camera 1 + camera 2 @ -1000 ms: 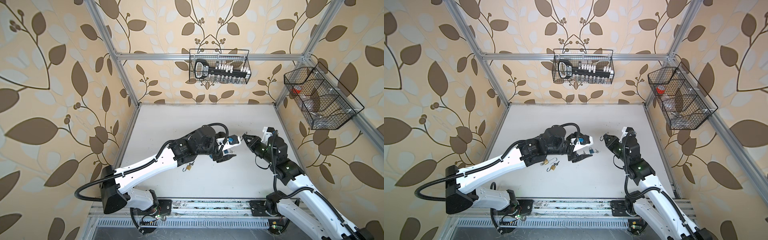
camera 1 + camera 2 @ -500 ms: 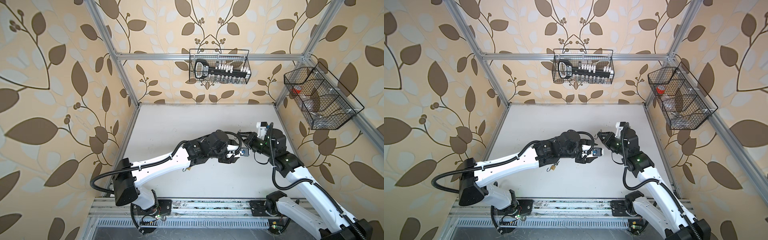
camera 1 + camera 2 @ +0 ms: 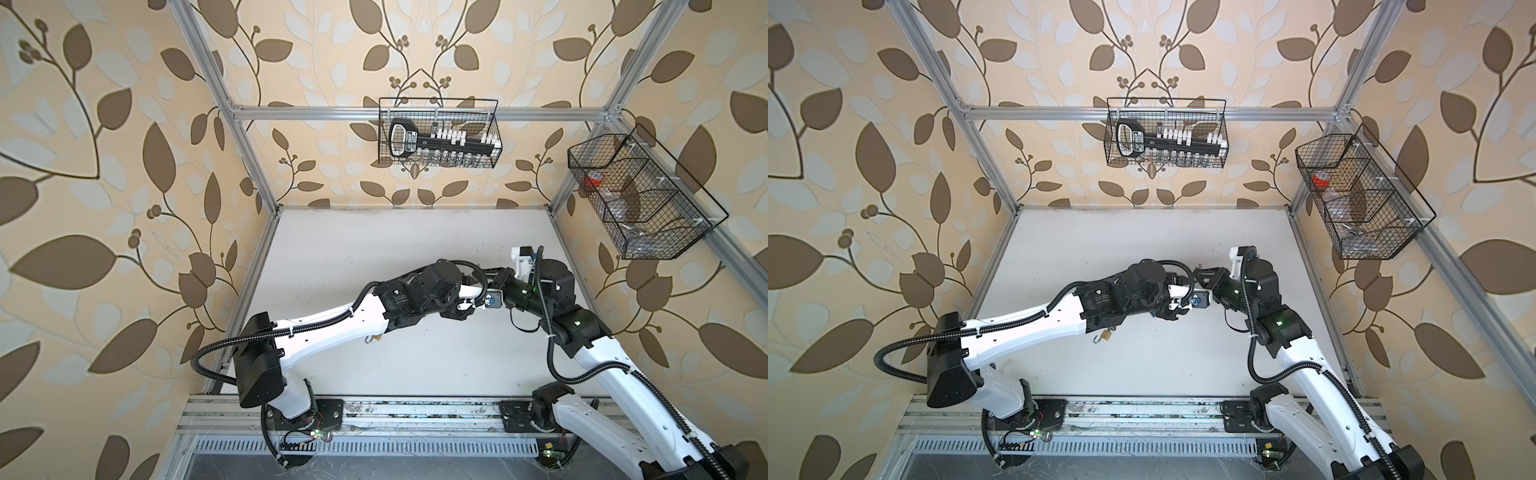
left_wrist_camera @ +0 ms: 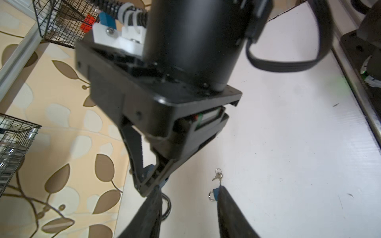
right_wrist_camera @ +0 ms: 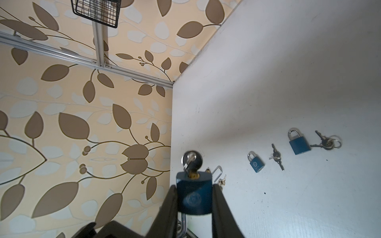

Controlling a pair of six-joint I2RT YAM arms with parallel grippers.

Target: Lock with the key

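Blue padlock (image 5: 194,197), key (image 5: 191,160) seated, hangs pinched in the right gripper (image 5: 194,189) above the table (image 5: 288,82). The left gripper (image 4: 189,188) has swung in beside it, jaws narrowing yet apart; the key-turn likely comes next.

back wire basket (image 3: 436,99), side wire basket (image 3: 665,243)

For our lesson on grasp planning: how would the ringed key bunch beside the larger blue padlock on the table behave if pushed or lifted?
The key bunch sits loosely on a ring, so it would probably splay and dangle, not lift stiffly. Flat on the smooth table, it likely slides when pushed. Small metal: probably light, sturdy.
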